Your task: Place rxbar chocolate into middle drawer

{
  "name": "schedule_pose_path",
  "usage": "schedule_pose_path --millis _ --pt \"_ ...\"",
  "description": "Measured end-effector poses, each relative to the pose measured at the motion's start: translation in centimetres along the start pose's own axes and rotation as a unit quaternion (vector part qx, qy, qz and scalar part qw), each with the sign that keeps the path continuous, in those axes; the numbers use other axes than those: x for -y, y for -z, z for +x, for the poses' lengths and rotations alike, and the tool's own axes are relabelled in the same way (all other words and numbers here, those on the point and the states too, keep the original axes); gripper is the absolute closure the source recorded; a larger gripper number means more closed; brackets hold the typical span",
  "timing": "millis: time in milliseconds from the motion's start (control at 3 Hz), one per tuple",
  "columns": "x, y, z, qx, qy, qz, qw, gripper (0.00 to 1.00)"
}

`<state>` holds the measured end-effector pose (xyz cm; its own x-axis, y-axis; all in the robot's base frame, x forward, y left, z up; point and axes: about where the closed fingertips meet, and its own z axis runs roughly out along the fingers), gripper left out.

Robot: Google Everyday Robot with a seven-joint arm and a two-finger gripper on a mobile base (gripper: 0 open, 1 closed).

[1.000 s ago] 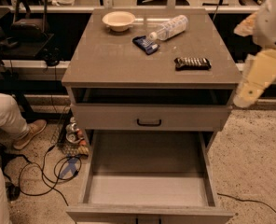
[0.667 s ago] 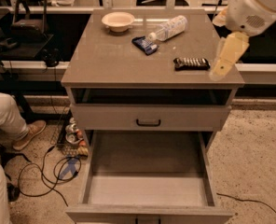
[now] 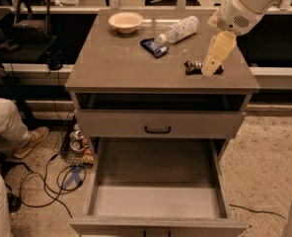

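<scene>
While middle drawer [image 3: 156,200] stands open, gripper [image 3: 210,69] over rxbar chocolate [image 3: 192,66]

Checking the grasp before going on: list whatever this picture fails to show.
Camera view, all items:
- rxbar: right part hidden behind the hand, which hangs over the tabletop's right front; contact cannot be judged, and the lettering is too small to read.
- open drawer: front cut off by the bottom edge.
- arm: cut off by the top edge.
- blue packet: print too small to read.
</scene>
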<state>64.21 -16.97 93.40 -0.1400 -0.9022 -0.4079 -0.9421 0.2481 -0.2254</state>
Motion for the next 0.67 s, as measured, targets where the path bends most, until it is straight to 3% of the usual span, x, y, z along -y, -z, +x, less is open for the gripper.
schedule_pose_path --millis 333,667 --pt "1.5 -1.2 2.5 -0.008 -0.041 0.01 0.9991 0.0" --pt "3.7 -2.9 6.1 -0.001 -0.096 0.02 0.9952 0.0"
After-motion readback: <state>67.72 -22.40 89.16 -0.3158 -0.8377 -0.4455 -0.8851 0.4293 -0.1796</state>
